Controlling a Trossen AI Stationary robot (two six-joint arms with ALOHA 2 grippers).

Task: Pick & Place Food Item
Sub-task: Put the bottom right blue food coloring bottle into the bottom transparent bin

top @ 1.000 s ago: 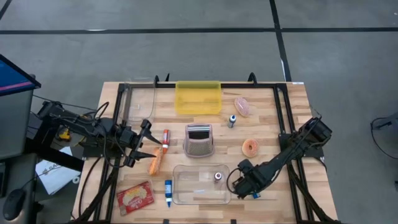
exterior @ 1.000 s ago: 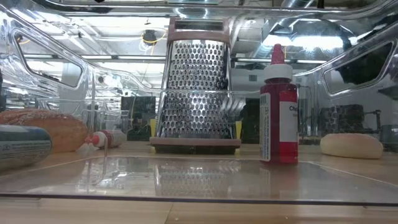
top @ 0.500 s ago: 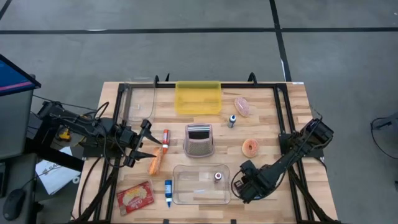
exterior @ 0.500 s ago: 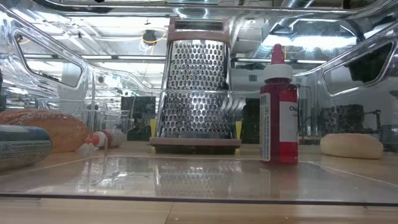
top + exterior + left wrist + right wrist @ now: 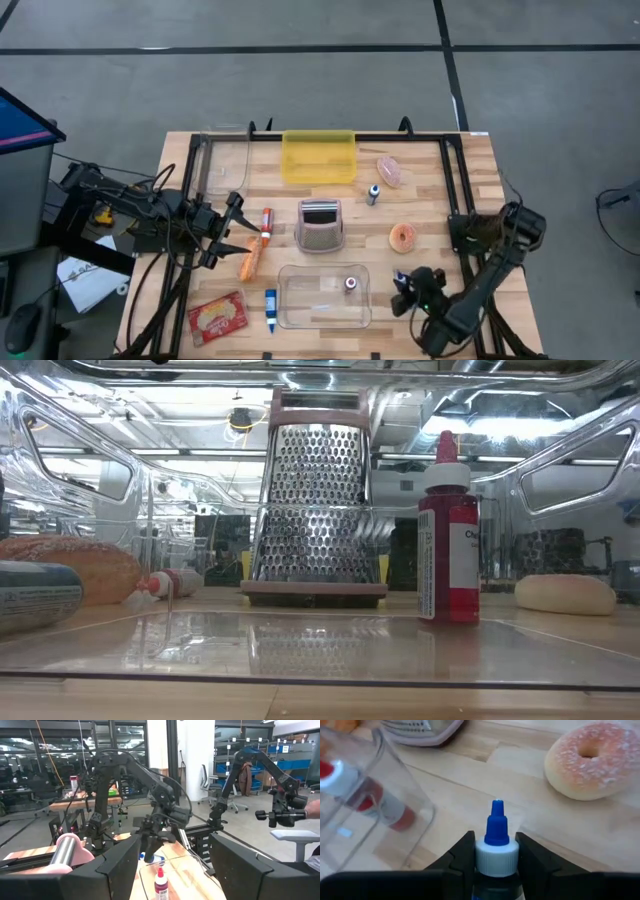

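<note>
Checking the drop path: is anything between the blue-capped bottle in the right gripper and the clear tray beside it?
Nothing visible. The right gripper is shut on the blue-capped bottle, just beside the clear tray. Only bare wood lies between them; the tray's wall is the one edge to clear. A red bottle already stands inside.

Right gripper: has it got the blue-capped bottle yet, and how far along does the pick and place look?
Done: the right gripper is shut on the blue-capped bottle, beside the clear container. That container already holds a red bottle.

In hand: the blue-capped bottle only; the left gripper waits at the table's left side, holding nothing.

Left: placing the bottle; the donut and other items lie loose on the table.
</note>
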